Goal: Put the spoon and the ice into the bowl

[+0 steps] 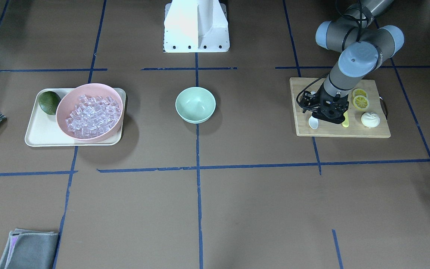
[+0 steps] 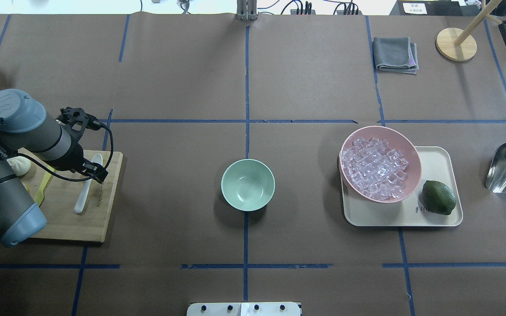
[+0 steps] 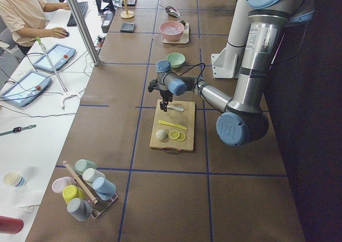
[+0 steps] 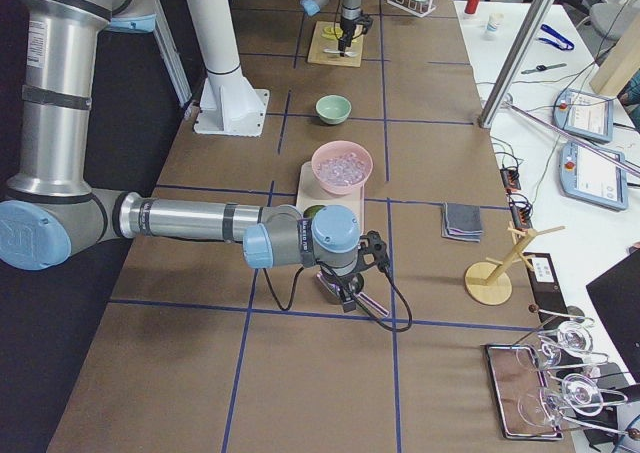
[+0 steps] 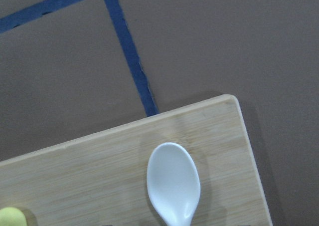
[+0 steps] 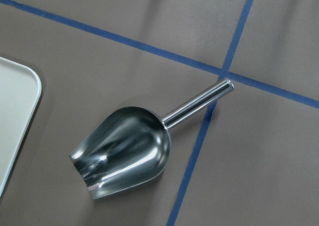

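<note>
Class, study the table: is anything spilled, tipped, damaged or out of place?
Nothing stands out. The ice sits wholly inside the pink bowl, the green bowl stands upright and empty, and the spoon lies flat on the board.

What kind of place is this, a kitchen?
Probably a robotics test lab, not a kitchen: a robot's left arm and right arm reach over a table gridded with blue tape, and a person works at screens.
</note>
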You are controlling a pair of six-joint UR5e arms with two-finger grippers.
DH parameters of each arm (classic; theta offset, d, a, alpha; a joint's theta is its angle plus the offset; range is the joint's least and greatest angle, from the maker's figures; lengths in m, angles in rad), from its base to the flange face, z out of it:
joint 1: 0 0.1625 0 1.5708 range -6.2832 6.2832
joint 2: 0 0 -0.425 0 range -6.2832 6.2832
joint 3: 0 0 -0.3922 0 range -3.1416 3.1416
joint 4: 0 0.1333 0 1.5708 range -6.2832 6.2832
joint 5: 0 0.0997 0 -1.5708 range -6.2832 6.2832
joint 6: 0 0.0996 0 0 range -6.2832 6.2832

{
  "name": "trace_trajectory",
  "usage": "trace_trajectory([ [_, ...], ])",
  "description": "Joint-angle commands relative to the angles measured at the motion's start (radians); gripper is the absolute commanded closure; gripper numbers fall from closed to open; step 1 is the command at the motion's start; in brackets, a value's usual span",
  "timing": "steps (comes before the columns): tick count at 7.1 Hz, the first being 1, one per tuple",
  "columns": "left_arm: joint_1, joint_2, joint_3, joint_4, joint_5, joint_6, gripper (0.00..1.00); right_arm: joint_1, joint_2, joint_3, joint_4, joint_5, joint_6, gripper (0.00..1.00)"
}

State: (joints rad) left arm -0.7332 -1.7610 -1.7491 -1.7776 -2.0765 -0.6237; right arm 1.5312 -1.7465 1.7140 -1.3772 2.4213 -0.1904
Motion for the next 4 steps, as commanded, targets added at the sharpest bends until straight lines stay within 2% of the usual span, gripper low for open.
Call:
trace_trajectory([
  [1,0.0,0.001,0.003,-0.002,-0.008,-0.004,0.61,0.0,0.001,0.001,0.001,-0.001,0.0,0.0],
  [3,0.0,0.009,-0.001,0.001,-0.008,-0.005,0.92,0.0,0.001,0.001,0.001,0.001,0.002,0.0],
  [4,-0.002,0.009,-0.015,0.004,-0.01,-0.007,1.0,0.0,0.001,0.003,0.003,0.002,0.002,0.0],
])
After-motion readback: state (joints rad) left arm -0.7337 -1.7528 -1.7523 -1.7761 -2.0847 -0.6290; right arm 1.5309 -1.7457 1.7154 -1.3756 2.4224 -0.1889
